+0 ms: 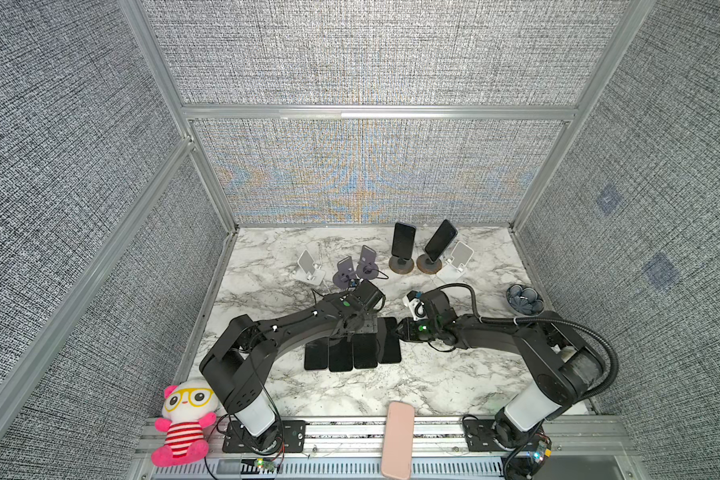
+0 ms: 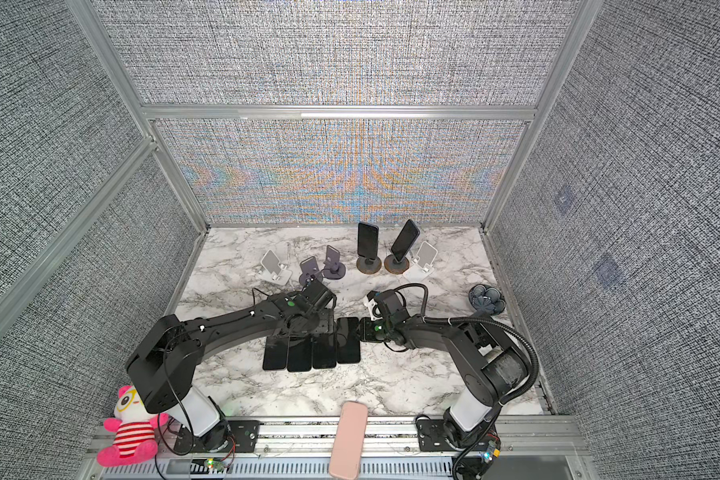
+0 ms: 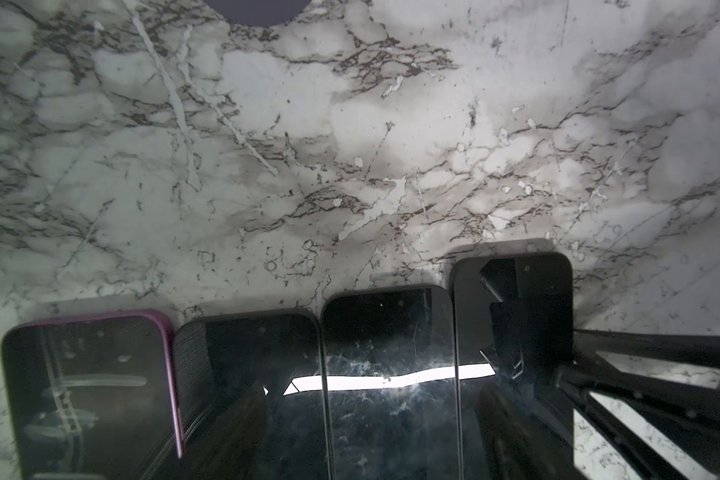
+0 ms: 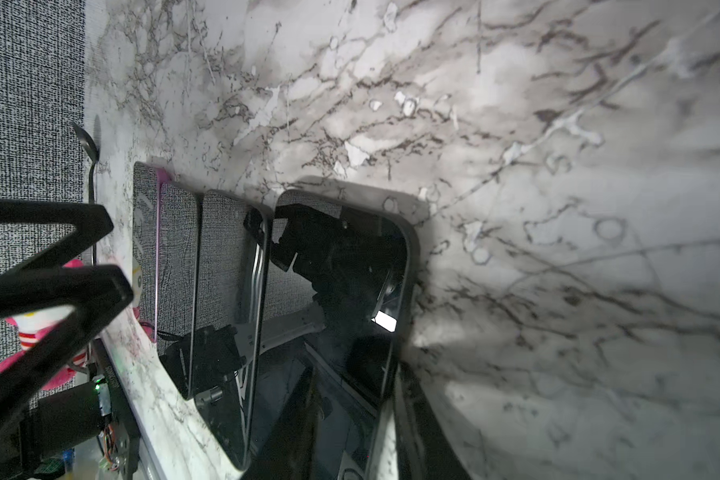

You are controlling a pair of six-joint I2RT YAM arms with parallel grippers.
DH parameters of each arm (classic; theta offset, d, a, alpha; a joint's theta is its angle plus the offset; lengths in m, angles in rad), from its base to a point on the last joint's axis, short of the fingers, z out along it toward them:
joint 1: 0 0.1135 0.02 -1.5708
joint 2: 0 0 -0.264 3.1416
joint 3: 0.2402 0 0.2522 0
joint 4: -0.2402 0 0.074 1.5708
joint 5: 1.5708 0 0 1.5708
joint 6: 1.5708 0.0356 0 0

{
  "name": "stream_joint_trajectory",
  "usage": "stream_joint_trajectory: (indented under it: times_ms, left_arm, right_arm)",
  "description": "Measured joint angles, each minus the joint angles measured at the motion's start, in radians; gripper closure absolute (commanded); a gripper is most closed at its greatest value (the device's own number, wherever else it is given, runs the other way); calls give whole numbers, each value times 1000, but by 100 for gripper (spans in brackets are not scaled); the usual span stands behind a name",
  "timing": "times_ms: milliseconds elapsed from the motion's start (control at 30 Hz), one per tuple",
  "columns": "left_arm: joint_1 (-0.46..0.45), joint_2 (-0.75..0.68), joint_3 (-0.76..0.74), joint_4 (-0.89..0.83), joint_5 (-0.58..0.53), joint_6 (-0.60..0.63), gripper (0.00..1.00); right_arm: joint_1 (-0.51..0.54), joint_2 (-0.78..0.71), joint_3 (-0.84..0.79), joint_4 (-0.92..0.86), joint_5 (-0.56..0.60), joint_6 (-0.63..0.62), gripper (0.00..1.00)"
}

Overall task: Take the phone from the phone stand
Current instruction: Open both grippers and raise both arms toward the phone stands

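At front left sits a pink plush toy (image 1: 184,419). On the veined marble tabletop (image 1: 454,374), 4 flat glossy phones (image 1: 341,357) lie side by side at centre. Only the wrist views show the leftmost one's purple casing (image 3: 171,353). The left gripper (image 4: 119,257) hangs over them, fingers spread. The right gripper (image 1: 400,330) has a finger on each side of the rightmost phone (image 1: 390,349) at its edge; whether it pinches cannot be told. At back right, 2 dark phones (image 1: 404,240) stand upright on round stands (image 1: 401,265). A scalloped blue bowl (image 1: 509,296) sits far right, contents unclear.
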Motion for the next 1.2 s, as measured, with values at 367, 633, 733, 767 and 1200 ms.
stream_joint_trajectory:
  times_ms: [367,633,733,767,1200]
  left_arm:
    - [0,-13,38,-7,-2,42,16]
    - [32,-27,160,-30,0,172,21]
    - [42,-54,196,-29,27,247,21]
    - [48,-63,213,-31,37,278,19]
    - [274,-182,344,-67,79,611,6]
  right_arm:
    - [-10,-83,56,-163,74,-37,65]
    - [-46,-157,179,-307,147,-140,61]
    - [-60,-189,248,-373,202,-192,60]
    - [-66,-197,274,-392,218,-211,60]
    - [-218,-122,652,-506,256,-406,59]
